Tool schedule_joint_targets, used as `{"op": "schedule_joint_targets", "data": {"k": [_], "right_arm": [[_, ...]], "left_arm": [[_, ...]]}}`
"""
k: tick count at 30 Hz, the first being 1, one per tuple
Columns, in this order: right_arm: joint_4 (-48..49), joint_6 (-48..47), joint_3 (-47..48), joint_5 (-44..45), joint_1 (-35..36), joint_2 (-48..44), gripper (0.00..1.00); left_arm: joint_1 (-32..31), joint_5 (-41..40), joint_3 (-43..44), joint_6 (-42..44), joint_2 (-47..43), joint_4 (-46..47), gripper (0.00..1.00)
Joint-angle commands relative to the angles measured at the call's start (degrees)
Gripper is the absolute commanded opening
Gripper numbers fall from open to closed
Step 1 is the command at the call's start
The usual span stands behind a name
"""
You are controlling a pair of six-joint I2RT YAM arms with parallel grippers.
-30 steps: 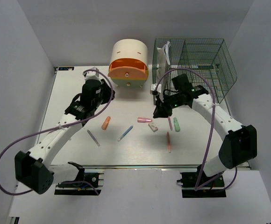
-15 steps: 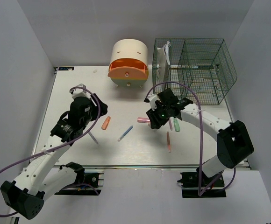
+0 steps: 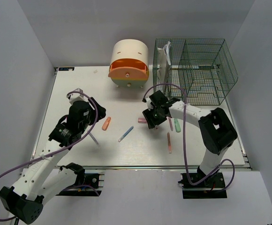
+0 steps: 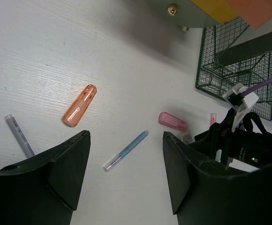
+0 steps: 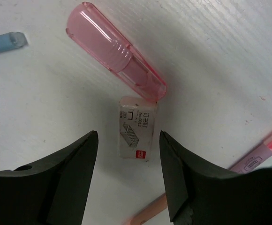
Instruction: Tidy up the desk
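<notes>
1. Work surface. The bench (image 3: 70, 89) spans the area ahead of both arm bases. It carries the loose stationery near its middle. The drawer box (image 3: 129, 63) and the green wire organizer (image 3: 197, 65) stand along its far edge.

2. Right claw (image 5: 126, 140). The jaws stand apart and grip nothing. The staple box (image 5: 137, 133) lies on the bench directly beneath the gap, near the middle of the bench and slightly toward its right edge. Its long axis runs along the fingers, tilted a little, so each jaw faces one long side. Neither jaw touches it.

3. Obstruction. The far end of the staple box touches one end of the pink case (image 5: 115, 51), whose long axis runs diagonally away from the claw. A pink pen (image 5: 262, 150) lies apart, outside the right jaw.

4. Left claw (image 4: 125, 138). The jaws stand apart and are empty. They hang above the bench nearer its left edge. The blue pen (image 4: 125, 151) lies below the gap, and the orange case (image 4: 79, 105) lies beyond the left jaw.

5. Assessment. The right arm is the nearer one to the staple box. Closing across the short axis appears suitable. The pink case may shift if the box is dragged rather than lifted.
</notes>
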Motion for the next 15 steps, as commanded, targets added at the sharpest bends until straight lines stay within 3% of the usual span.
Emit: {"op": "schedule_joint_targets", "data": {"k": [1, 6, 15], "right_arm": [[1.59, 0.19, 1.44, 2.34, 0.53, 1.35, 0.61], [3.96, -0.86, -1.11, 6.27, 1.50, 2.15, 0.60], [7.39, -3.24, -6.65, 9.99, 2.03, 0.92, 0.44]], "left_arm": [[0.24, -1.33, -0.28, -0.79, -1.33, -1.18, 0.73], [0.24, -1.94, -0.01, -0.70, -0.98, -1.44, 0.73], [0.24, -1.16, -0.63, -0.70, -0.37, 0.05, 0.73]]}}
